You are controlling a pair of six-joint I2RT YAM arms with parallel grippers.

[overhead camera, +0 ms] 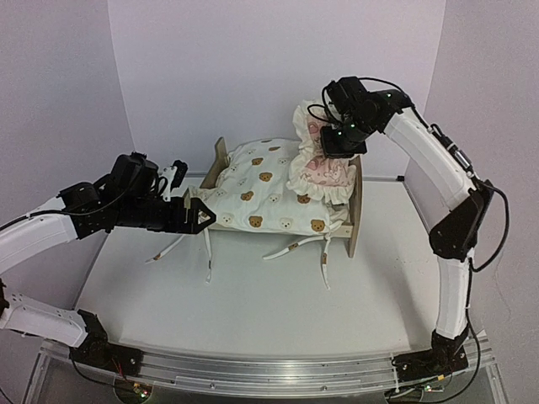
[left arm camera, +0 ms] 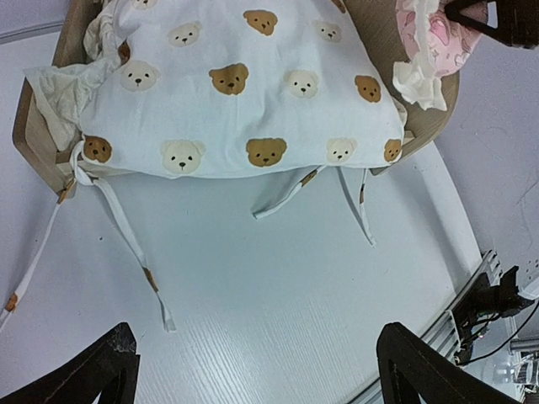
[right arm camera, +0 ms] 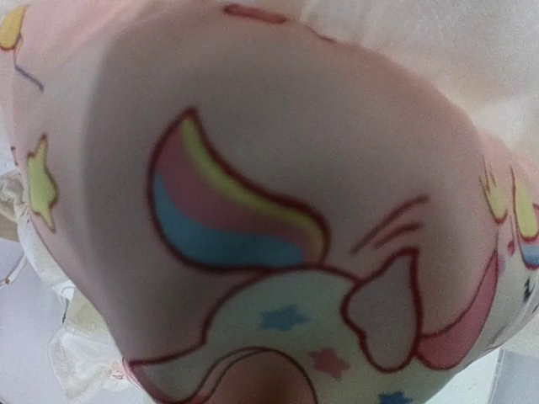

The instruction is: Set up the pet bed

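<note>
The pet bed's plywood frame (overhead camera: 355,206) stands mid-table, its mattress hidden under the cream bear-print quilt (overhead camera: 261,189). The quilt also fills the top of the left wrist view (left arm camera: 244,93), with the frame's wood at its left corner (left arm camera: 34,135). The pink ruffled pillow (overhead camera: 320,172) hangs over the right end of the bed, against the headboard, held from above by my right gripper (overhead camera: 341,150). It fills the right wrist view (right arm camera: 269,168), hiding the fingers. My left gripper (overhead camera: 196,217) is open and empty at the bed's left end; its fingertips (left arm camera: 109,370) frame bare table.
Quilt ties (overhead camera: 206,252) trail onto the white table (overhead camera: 253,311) in front of the bed; they also show in the left wrist view (left arm camera: 126,244). A metal rail (overhead camera: 253,370) runs along the near edge. Walls close in behind and at both sides.
</note>
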